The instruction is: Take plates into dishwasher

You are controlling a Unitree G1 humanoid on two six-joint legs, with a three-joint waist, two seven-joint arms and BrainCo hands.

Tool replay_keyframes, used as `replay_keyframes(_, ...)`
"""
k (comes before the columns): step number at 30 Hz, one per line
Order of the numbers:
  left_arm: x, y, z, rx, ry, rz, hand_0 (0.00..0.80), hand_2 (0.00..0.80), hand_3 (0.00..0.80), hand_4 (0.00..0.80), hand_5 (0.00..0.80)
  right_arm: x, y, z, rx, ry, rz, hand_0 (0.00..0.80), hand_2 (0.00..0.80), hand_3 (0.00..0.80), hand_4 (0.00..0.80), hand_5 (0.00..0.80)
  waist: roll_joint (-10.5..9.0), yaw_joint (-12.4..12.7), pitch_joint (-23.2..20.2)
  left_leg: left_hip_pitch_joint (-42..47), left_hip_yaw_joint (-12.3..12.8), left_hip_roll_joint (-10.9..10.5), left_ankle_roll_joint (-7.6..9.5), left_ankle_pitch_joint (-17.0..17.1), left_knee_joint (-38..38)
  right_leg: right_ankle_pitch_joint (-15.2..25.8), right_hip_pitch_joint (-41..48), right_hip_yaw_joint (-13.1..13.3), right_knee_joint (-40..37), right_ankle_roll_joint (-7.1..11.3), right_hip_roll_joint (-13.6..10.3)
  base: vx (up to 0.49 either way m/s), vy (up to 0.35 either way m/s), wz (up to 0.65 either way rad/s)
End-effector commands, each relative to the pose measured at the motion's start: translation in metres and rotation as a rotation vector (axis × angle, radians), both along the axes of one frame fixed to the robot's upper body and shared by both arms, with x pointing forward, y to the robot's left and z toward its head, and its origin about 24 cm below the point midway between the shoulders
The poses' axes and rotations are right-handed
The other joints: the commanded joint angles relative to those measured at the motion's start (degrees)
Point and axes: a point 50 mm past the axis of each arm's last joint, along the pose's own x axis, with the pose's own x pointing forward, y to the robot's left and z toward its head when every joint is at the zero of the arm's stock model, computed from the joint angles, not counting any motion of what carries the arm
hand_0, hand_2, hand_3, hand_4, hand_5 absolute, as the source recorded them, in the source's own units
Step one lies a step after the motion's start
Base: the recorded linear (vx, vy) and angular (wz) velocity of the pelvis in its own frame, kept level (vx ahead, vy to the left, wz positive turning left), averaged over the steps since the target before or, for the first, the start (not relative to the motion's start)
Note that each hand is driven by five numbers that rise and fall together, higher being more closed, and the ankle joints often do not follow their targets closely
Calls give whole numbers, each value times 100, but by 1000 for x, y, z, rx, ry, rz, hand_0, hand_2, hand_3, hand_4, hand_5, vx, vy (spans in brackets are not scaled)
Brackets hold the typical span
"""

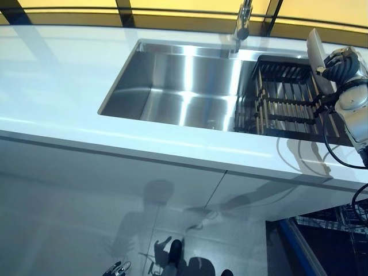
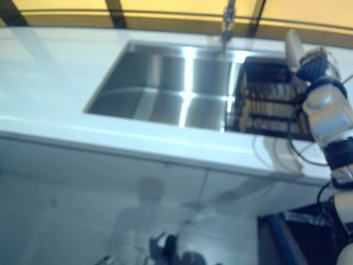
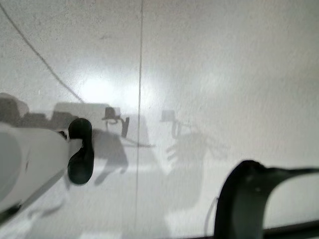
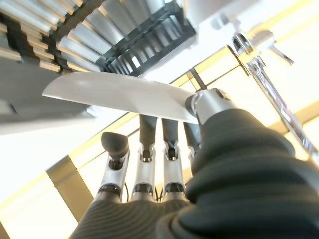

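1. The right hand (image 4: 164, 164) pinches a white plate (image 4: 119, 92): its thumb lies on one face and its dark-tipped fingers (image 4: 145, 130) reach up behind the other
2. The plate, seen from the head, stands nearly on edge above the far right corner of the dish rack (image 1: 287, 98), clear of its slots
3. The dish rack is a dark frame with pale bars, sitting in the right part of the steel sink (image 1: 172, 86)
4. A tap (image 1: 242, 23) rises behind the sink, between basin and rack
5. The sink is set in a white counter (image 1: 57, 86)
6. The open dishwasher (image 1: 328, 241) shows at the lower right, below the counter edge
7. The left hand (image 1: 118, 268) hangs low at the bottom edge; I cannot tell how its fingers are set
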Motion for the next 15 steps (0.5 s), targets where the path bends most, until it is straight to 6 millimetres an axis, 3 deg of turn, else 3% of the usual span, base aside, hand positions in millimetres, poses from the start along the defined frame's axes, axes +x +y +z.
replay_keyframes(1, -35, 4, -14, 39, 96, -22, 0, 0, 0, 0, 0, -1, 5, 0, 32, -57, 101, 800, 800, 800, 800, 800, -280, 47, -714, 609, 495, 137, -84, -951, -16, -165, -157, 87, 361, 271, -254, 32, -13, -6)
replay_keyframes(12, -46, 4, -20, 67, 133, -27, 0, 0, 0, 0, 0, 3, -10, -31, 225, 36, 210, 800, 800, 800, 800, 800, -488, -75, -1145, 952, 634, 184, -106, -1083, -16, -189, 184, 157, 229, 268, -194, 33, -12, -9)
replay_keyframes(15, -49, 8, -21, 77, 148, -25, 0, 0, 0, 0, 0, 7, -13, -51, 385, 78, 326, 800, 800, 800, 800, 800, -569, -173, -1347, 1105, 723, 213, -113, -1139, -16, -198, 301, 221, 195, 265, -162, 55, -25, -10)
